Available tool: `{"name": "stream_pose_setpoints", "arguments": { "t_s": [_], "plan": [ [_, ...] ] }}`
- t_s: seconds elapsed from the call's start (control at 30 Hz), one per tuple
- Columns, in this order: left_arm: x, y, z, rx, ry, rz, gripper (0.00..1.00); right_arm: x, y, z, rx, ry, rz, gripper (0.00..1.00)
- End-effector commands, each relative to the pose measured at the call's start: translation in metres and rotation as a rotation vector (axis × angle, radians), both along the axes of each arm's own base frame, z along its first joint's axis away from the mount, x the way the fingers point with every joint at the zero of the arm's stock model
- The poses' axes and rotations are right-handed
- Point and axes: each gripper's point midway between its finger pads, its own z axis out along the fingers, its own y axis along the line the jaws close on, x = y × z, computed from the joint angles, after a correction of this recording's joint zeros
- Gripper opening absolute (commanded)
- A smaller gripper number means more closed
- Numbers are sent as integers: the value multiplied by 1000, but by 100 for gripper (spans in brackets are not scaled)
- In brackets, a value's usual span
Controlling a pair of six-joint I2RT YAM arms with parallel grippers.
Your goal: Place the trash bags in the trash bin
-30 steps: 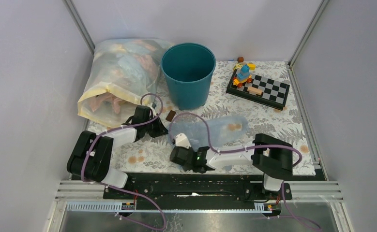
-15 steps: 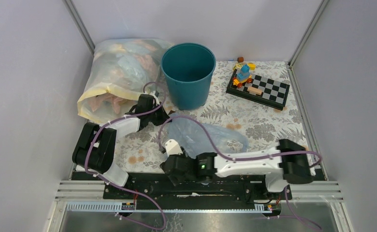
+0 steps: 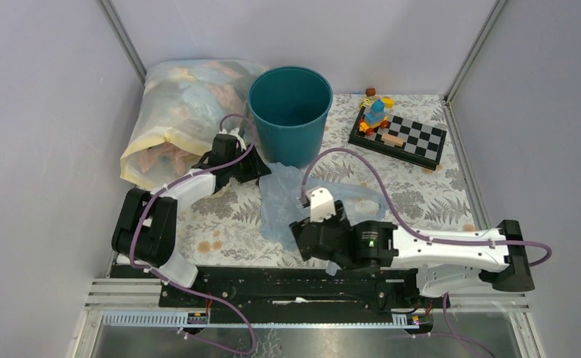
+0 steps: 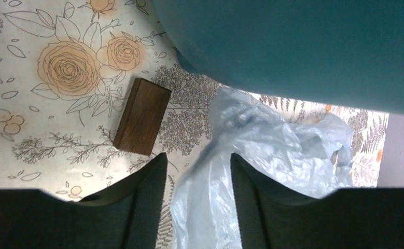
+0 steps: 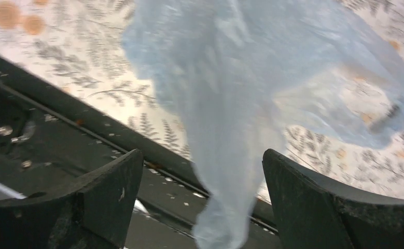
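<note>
The teal trash bin stands upright at the back of the table; its wall fills the top of the left wrist view. The pale-blue trash bag lies crumpled on the floral cloth, from the bin's foot toward the near edge. My left gripper is at the bin's foot, open. A fold of the bag runs loosely between its fingers. My right gripper is over the bag's near end, jaws wide open. A strip of the bag lies between them, touching neither finger.
A large clear bag stuffed with cloth leans at the back left beside the bin. A chessboard with toys sits at the back right. A small wooden block lies by my left gripper. A black rail runs along the near edge.
My left gripper has moved toward the bin and opened off the bag. My right gripper has moved right and opened wider. The bag has shifted toward the bin.
</note>
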Motion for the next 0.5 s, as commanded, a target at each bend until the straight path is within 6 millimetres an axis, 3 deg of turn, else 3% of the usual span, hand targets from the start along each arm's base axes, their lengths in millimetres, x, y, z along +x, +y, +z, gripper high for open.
{"name": "stream_pose_setpoints", "arguments": {
  "t_s": [0.0, 0.2, 0.33, 0.47],
  "plan": [
    [-9, 0, 37, -36, -85, -6, 54, 20, -54, -2, -37, -38, -150, 92],
    [-47, -1, 60, -76, -128, -24, 73, 7, -64, -25, 23, 49, -126, 85],
    [-82, -5, 64, -64, -114, -58, 71, -3, -59, -33, 76, 95, -87, 79],
    [-122, -8, 47, -42, -63, -95, 64, -6, -59, -35, 89, 111, -76, 78]
  ]
}}
